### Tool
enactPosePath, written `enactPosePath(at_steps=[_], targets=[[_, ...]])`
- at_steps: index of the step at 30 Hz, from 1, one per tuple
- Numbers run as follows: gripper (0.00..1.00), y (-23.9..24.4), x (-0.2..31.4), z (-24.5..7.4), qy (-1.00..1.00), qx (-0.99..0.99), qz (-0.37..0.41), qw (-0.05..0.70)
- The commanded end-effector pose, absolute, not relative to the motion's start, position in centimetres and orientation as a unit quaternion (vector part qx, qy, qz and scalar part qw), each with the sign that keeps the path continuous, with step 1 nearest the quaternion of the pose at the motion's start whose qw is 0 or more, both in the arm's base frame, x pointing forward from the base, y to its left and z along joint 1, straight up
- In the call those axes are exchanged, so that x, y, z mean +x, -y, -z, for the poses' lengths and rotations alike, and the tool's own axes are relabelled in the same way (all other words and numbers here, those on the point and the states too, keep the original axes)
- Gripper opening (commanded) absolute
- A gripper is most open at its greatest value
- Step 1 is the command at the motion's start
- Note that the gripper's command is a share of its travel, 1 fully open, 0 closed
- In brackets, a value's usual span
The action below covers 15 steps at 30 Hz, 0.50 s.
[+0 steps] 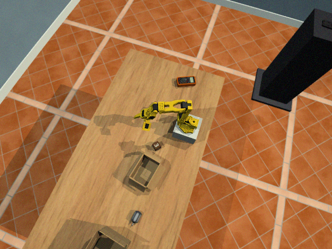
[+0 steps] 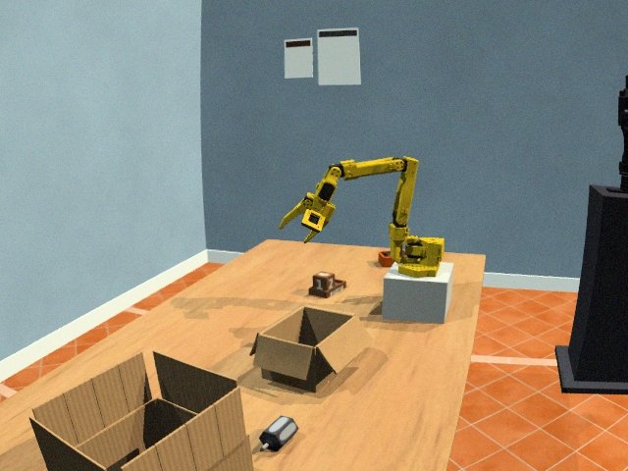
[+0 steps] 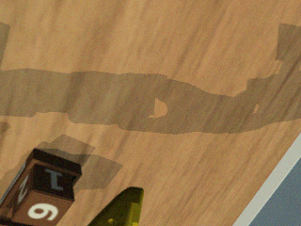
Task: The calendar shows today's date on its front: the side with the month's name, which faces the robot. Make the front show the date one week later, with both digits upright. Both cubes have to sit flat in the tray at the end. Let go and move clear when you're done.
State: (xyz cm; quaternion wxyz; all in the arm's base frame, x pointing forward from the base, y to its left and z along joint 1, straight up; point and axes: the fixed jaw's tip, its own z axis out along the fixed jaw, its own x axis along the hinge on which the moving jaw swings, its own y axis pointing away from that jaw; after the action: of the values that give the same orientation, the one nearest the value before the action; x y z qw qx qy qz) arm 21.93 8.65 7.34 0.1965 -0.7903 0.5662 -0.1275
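One dark brown cube (image 2: 323, 281) (image 3: 42, 212) sits in one end of the brown tray (image 2: 318, 292) (image 3: 58, 161); the tray's other end is empty in the exterior view. In the wrist view this cube's top shows a 6 or 9, with a 1 on one side. The arm hides the tray in the top view. The other cube (image 1: 156, 146) lies on the table outside the tray, a 3 on top. My gripper (image 2: 292, 234) is open and empty, high above the table. One finger shows at the wrist view's bottom edge. The month's name cannot be read.
An open cardboard box (image 1: 153, 157) (image 2: 284, 362) stands close to the loose cube. A larger box (image 1: 115, 235) (image 2: 213, 431) and a grey bottle-like object (image 1: 136, 216) (image 2: 280, 433) are farther along the table. An orange multimeter (image 1: 186, 81) (image 2: 385, 258) lies beyond the arm.
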Motion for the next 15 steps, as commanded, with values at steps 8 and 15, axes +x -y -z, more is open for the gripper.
enactPosePath(at_steps=[8,15], targets=[[0.35,-16.3,16.8,-6.0,-0.401,-0.884,0.088,0.226],[0.35,-18.4,14.0,-5.4,-0.333,-0.911,0.071,0.231]])
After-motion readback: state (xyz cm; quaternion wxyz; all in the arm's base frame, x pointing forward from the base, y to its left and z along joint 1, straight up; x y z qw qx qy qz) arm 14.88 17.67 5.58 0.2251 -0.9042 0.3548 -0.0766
